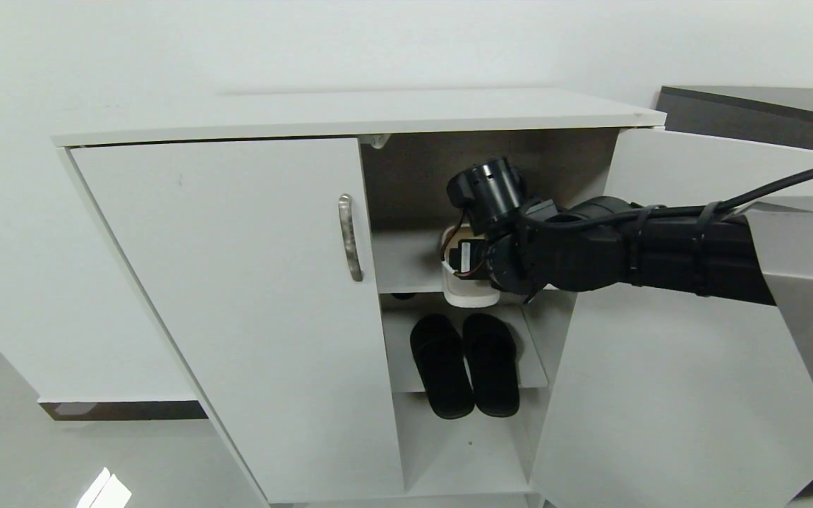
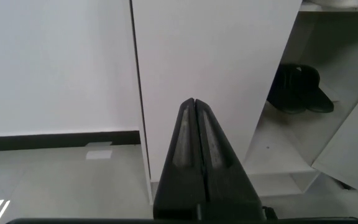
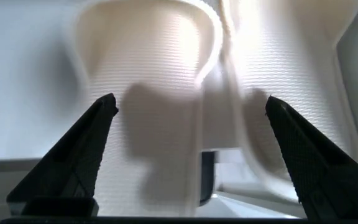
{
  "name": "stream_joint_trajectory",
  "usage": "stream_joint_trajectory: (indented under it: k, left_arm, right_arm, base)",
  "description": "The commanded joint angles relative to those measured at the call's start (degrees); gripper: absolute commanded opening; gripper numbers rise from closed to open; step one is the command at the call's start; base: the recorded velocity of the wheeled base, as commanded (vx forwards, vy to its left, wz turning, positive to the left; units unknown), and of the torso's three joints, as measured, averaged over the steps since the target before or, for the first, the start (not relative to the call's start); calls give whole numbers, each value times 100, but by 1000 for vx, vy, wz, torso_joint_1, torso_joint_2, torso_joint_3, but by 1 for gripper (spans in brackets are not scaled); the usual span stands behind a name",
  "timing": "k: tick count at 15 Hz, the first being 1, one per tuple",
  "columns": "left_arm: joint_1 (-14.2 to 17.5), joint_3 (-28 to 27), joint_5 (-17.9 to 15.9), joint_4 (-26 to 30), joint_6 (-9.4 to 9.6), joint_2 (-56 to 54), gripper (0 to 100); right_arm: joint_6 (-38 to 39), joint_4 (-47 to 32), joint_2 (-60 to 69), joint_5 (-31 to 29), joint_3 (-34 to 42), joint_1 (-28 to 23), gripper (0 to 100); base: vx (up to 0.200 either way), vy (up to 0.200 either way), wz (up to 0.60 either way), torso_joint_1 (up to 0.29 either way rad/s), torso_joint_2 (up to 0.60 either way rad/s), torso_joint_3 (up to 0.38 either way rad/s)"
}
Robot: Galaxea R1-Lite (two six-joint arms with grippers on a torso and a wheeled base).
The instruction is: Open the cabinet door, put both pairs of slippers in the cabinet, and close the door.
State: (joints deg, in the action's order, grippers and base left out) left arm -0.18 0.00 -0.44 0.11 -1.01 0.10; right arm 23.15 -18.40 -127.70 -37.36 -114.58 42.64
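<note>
- The cabinet (image 1: 350, 116) has its right-hand door (image 1: 660, 395) swung wide open, so the opening step looks done. The left-hand door (image 1: 237, 296) with its metal handle (image 1: 350, 238) is closed.
- The pair of black slippers (image 1: 464, 363) is already inside. They lie side by side on the lower shelf (image 1: 399, 353), with the ends nearer the camera reaching past its front edge.
- The pair of white slippers (image 1: 468, 293) is at the front of the upper shelf (image 1: 403, 261), part of it hanging over the edge. I judge this second pair is placed but could sit deeper.
- The right gripper (image 3: 189, 102) is inside the cabinet at the upper shelf. Its fingers are spread wide, with the white slippers (image 3: 166, 93) close in front of them and not clamped.
- The left gripper (image 2: 194, 102) has its fingers pressed together and holds nothing. It is outside the cabinet facing the left-hand door, with the black slippers (image 2: 300, 90) in sight beyond it.
- The bottom compartment (image 1: 463, 451) holds nothing that I can see.
- By my reading, what is left is to draw the right arm out clear of the opening and then swing the right-hand door shut.
</note>
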Motion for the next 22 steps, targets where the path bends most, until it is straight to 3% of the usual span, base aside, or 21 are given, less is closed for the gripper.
stream_joint_trajectory:
  k: [1, 4, 22]
  left_arm:
    - [1, 0, 0, 7, -4, 8, 0]
    - [1, 0, 0, -2, -4, 8, 0]
    - [1, 0, -9, 7, 5, 8, 0]
  right_arm:
    - [14, 29, 175, -17, -1, 78, 100]
    - [-3, -33, 263, -52, -1, 130, 100]
    - [-65, -815, 500, -245, -1, 201, 100]
  base:
    - [0, 0, 0, 0, 0, 0]
    - [0, 0, 0, 0, 0, 0]
    - [-200, 0, 0, 3, 3, 1]
